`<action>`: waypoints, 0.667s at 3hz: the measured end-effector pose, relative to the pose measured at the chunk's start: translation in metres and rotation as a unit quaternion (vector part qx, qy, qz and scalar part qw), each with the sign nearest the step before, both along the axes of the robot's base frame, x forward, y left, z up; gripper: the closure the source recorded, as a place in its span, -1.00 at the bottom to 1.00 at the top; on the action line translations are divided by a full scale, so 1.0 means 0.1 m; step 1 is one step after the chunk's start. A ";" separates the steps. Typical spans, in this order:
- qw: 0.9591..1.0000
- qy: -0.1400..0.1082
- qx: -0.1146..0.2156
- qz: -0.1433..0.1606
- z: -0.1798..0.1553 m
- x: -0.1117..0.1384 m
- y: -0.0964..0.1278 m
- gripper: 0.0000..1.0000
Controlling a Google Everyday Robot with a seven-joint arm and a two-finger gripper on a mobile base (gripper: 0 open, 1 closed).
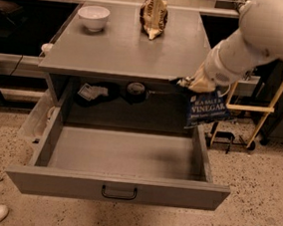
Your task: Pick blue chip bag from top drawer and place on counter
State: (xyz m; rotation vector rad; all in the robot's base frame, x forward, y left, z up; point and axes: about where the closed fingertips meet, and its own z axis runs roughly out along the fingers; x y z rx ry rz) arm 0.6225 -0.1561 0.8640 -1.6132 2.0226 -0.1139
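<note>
1. The gripper (193, 83) hangs just off the counter's (127, 48) front right corner, pinched on the top edge of the blue bag (207, 110); the white arm (259, 31) comes in from the upper right.
2. The blue bag dangles clear above the right rear corner of the open drawer (64, 182), at the level of the counter's edge and below.
3. On the counter, far side: a white bowl (93, 17) at left; a brown bag (154, 16) upright near the middle; both well apart from the gripper.
4. A yellow frame (270, 105) stands to the right, behind the arm.
</note>
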 end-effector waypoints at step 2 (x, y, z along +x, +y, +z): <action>0.986 0.163 -0.014 0.040 -0.50 0.69 0.37 1.00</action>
